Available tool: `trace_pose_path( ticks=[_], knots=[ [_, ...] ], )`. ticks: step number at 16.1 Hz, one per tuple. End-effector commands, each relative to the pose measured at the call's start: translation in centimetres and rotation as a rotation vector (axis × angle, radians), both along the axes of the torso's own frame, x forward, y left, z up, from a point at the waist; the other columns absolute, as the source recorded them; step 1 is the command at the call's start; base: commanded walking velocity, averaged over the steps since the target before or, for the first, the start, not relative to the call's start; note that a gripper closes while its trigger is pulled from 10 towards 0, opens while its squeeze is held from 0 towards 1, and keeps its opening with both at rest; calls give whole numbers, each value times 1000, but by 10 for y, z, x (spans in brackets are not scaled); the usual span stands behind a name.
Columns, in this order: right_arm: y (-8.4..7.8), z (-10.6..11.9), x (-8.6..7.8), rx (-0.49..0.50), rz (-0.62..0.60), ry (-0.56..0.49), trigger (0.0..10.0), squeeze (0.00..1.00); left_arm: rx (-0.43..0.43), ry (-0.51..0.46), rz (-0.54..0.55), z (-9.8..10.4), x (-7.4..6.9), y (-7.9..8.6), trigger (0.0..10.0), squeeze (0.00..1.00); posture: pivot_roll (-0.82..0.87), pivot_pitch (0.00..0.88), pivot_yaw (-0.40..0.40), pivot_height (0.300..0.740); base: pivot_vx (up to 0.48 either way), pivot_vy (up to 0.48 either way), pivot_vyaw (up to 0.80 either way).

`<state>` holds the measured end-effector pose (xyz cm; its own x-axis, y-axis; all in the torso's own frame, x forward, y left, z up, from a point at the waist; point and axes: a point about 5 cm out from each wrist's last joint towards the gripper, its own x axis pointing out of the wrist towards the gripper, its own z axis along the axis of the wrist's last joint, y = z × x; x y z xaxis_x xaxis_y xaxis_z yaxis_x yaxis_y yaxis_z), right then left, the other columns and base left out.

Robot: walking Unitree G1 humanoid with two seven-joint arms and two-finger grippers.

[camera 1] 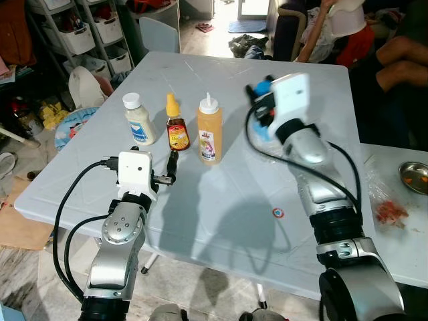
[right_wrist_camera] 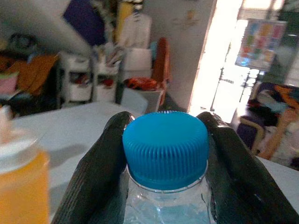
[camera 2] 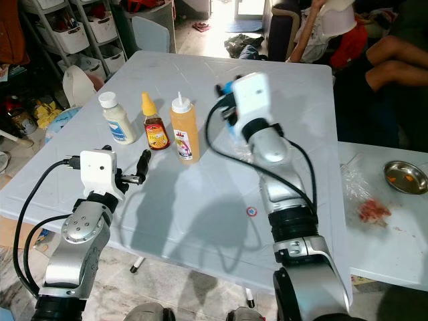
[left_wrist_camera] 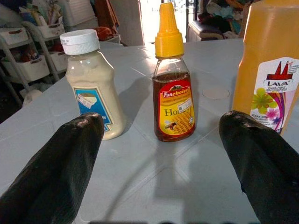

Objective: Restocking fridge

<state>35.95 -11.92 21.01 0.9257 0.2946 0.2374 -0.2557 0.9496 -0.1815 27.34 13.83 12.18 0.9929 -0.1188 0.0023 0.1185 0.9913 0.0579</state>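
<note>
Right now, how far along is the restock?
Early. Nothing looks stocked yet, and no fridge can be made out. In hand: right gripper shut on the blue-capped water bottle. Left gripper open, facing the honey bottle. Mayonnaise and orange sauce bottle remain on the table.

a cluttered home room: white plastic table (camera 1: pixel 221 200), storage shelves with bins (camera 1: pixel 87 33), clothes on the floor (camera 1: pixel 246 44)

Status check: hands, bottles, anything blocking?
Right hand shut on blue-capped water bottle. Left hand open, facing honey bottle, between mayo bottle and orange sauce bottle. Nothing blocking.
</note>
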Motion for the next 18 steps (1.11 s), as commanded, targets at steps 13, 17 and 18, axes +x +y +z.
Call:
trace_pose_path(
  ticks=[13, 17, 18],
  knots=[
    [-14, -11, -20, 214, -152, 75, 10000, 0, 8, -12, -2, 1, 6, -3, 10000, 0, 4, 0, 33, 740, 0, 0, 0],
    [-23, -19, -22, 101, -200, 114, 10000, 0, 5, -9, -7, 1, 6, -4, 10000, 0, 0, 0, 31, 740, 0, 0, 0],
    [-24, -19, -22, 92, -201, 109, 10000, 0, 4, -8, -7, 0, 6, -4, 10000, 0, 0, 0, 30, 740, 0, 0, 0]
  ],
)
